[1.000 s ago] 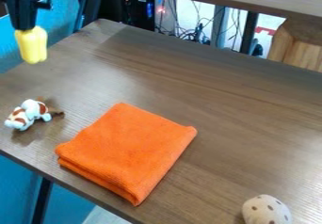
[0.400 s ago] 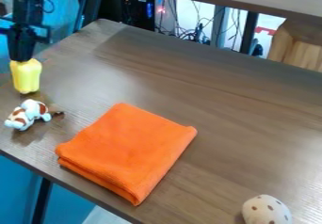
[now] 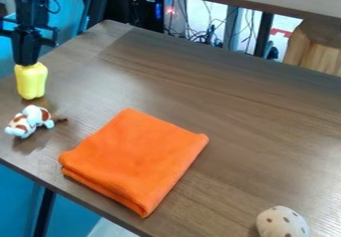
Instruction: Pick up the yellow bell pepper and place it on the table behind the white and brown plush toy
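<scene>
1. Black gripper (image 3: 27, 64) is closed around a yellow toy (image 3: 31, 81), held up-left of the orange cloth (image 3: 136, 159).
2. Left of it, a toy dog (image 3: 31, 114) is seen; lower right, a spotted object (image 3: 281, 222).

Cloth (image 3: 136, 159) lies between toy dog (image 3: 29, 121) and spotted object (image 3: 282, 223).

No readable text, labels, brands, numbers or signs on anything.

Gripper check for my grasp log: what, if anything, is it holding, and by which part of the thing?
The gripper holds the yellow toy by its upper end; the rest shows below.
</scene>
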Robot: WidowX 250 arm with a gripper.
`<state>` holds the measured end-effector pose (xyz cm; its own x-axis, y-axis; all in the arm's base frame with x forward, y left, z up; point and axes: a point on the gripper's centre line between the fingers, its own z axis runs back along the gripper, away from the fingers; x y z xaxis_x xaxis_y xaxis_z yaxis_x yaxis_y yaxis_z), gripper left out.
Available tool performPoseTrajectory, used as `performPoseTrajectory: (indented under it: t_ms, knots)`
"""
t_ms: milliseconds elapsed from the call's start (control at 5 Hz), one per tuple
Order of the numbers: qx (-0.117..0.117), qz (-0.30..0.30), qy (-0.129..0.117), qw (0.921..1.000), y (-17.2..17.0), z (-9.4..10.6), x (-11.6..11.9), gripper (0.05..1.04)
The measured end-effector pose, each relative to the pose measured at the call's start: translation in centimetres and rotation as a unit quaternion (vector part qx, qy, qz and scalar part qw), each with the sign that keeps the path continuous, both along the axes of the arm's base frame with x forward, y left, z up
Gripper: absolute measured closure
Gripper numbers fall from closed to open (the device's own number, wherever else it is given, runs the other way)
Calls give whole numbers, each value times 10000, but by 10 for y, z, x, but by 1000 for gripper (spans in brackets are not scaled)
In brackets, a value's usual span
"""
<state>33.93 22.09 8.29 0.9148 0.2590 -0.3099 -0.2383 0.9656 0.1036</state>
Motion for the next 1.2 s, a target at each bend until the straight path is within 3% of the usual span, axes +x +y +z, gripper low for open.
performPoseTrajectory:
  t_ms: [200, 400, 600, 800, 1000, 1200]
  knots:
    - [-197, 4, -175, 9997, -9, 1, 1, 734]
    - [-144, 67, -473, 9988, -14, 19, -2, 441]
    - [43, 173, -542, 9984, -16, 41, -10, 150]
    - [124, 133, -507, 9985, -25, 45, -8, 72]
    - [117, -339, -592, 9976, -52, 54, 4, 75]
    - [-103, -1246, -525, 9908, -101, 47, 20, 77]
